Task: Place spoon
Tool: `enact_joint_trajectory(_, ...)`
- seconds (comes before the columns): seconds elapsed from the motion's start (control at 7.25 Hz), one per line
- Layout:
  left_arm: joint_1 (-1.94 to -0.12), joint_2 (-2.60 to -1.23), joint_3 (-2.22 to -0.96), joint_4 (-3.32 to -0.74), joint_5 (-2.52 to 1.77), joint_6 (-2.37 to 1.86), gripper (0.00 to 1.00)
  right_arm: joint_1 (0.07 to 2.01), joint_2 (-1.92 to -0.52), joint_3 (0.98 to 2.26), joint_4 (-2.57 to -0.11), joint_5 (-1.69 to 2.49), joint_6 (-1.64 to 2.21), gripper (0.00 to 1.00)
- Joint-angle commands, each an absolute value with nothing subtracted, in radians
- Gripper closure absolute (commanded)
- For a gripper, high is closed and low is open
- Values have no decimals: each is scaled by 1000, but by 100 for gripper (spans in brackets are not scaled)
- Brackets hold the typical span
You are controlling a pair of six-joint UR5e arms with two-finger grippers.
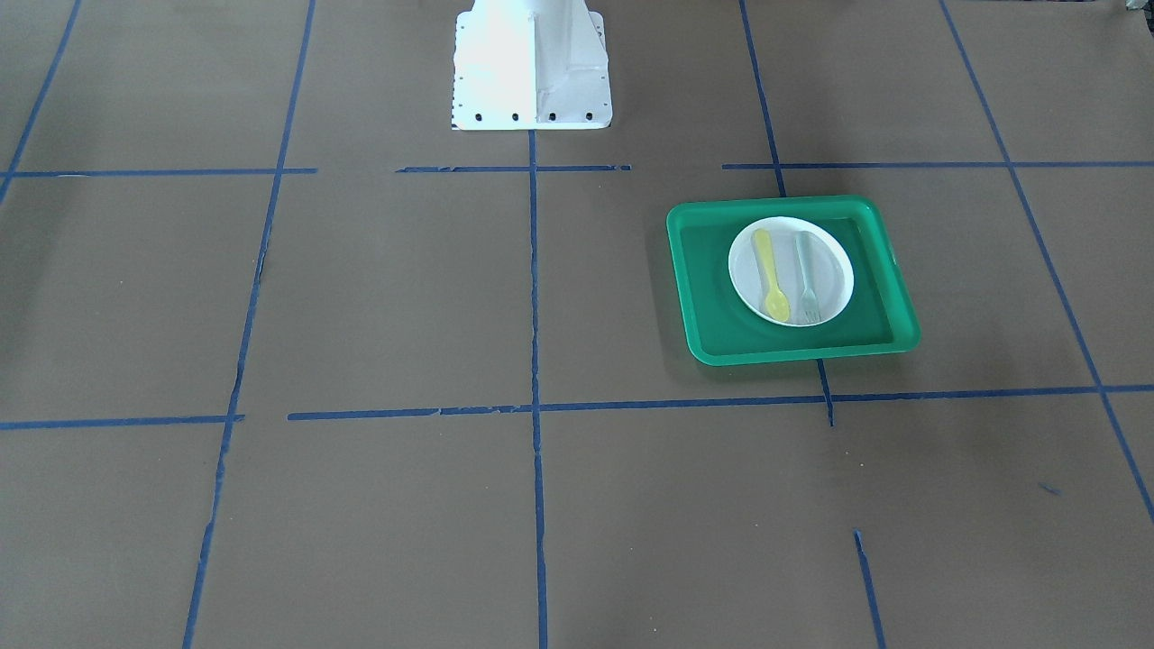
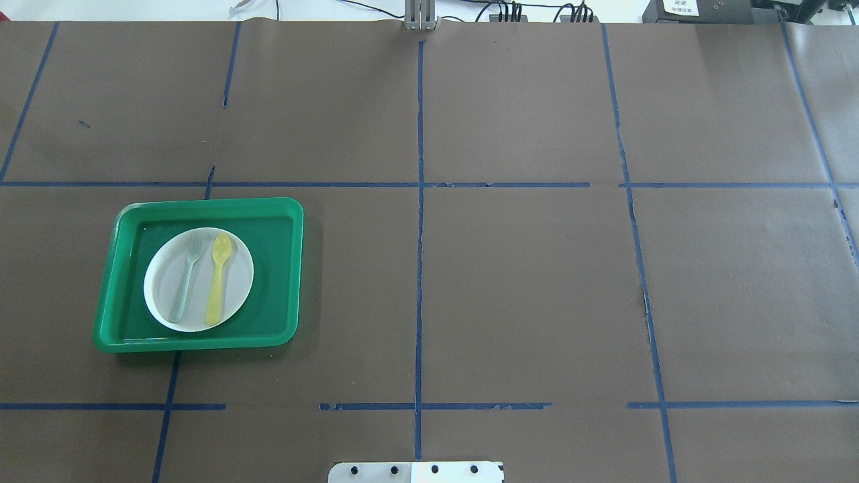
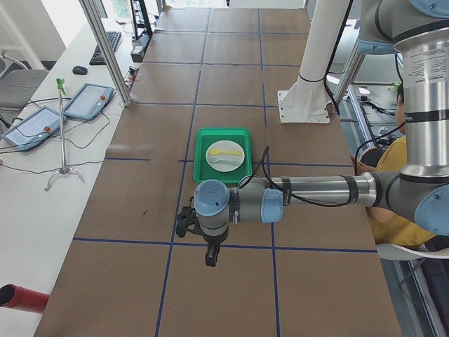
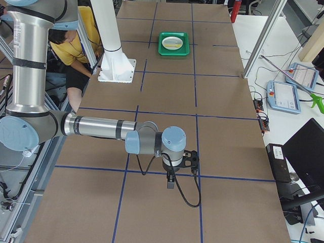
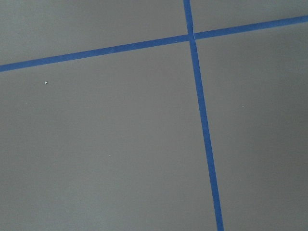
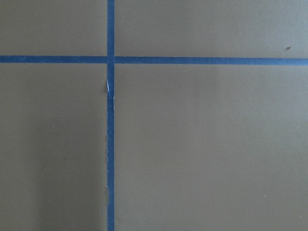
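the spoon (image 2: 218, 278) is lying flat on the white plate (image 2: 201, 298), and the plate sits inside the green tray (image 2: 275, 268) on the robot's left half of the table (image 2: 537, 282). its long axis runs near-to-far from the robot with just a slight lean. the oval bowl points away from the robot and the handle end points back toward it, reaching right to the plate's near rim. in the front-facing view that flips, so the bowl is at the bottom.

so what's in what: the tray holds only the plate, which sits about in the middle of the tray in the overhead view. the plate holds two things, the yellow spoon and a pale grey-green fork (image 2: 186, 276). the fork lies just beside the spoon on its left in the overhead view, roughly parallel and not touching, with its tines at the same far end as the spoon's bowl.

neither arm is near the tray. the left gripper (image 3: 210, 260) hangs pointing down over the brown paper, well apart from the tray, and the right gripper (image 4: 171, 183) does the same at the other end of the table. both show up only in the side views, so can't tell if the claws are wide or narrow. both wrist cams see only brown paper and blue tape lines (image 5: 202, 120).
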State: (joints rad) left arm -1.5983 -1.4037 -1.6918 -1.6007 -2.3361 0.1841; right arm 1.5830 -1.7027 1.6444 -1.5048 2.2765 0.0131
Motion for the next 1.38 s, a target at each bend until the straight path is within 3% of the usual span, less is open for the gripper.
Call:
enact_joint_trajectory(0.0, -1597, -1410, -1710, -1601, -2338, 184, 0, 1583, -1703, 1644, -1503, 2276, 14, 0)
enact_joint_trajectory(0.55, -1573, -1463, -1765, -1756, -2345, 126, 0, 1583, -1703, 1644, -1505, 2276, 14, 0)
enact_joint_trajectory(0.97, -1296, -1468, -2010, -1758, -2227, -359, 0, 1583, -1703, 1644, -1505, 2276, 14, 0)
enact_joint_trajectory(1.24, -1058, -1575, -2062, -1758, -2163, -721, 0, 1583, -1703, 1644, -1505, 2276, 14, 0)
